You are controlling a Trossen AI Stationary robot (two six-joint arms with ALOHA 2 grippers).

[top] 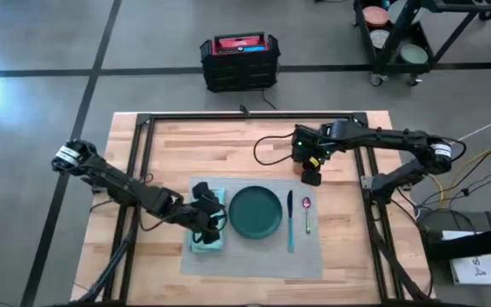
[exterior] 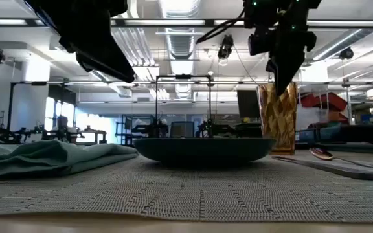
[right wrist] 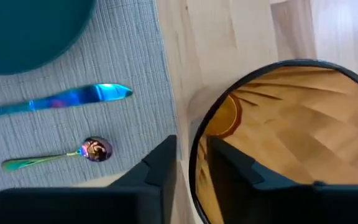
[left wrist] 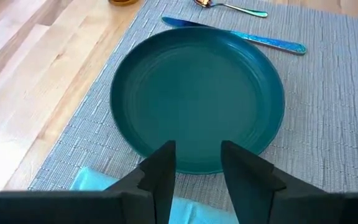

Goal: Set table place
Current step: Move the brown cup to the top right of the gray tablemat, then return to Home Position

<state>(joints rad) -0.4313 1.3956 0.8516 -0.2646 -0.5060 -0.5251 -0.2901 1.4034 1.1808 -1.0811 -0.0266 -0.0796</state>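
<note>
You are working on the wide light plank table [top: 186,145], where the flat grey woven placemat [top: 254,256] already carries the round dark green plate [top: 256,212] at its middle, with the blue knife [top: 290,220] and the small iridescent spoon [top: 307,213] lying beside it. The step in hand looks like setting down the amber faceted glass [exterior: 278,116]: your right gripper [right wrist: 191,163] has its fingers parted narrowly around the glass's rim, one inside and one outside, with the mat's far corner and the spoon just beyond them. Keep the glass upright and lift straight off so you do not tip it. Your left gripper [left wrist: 197,158] waits slightly parted and empty above the crumpled teal napkin [top: 207,228], the plate just ahead of its fingertips.
</note>
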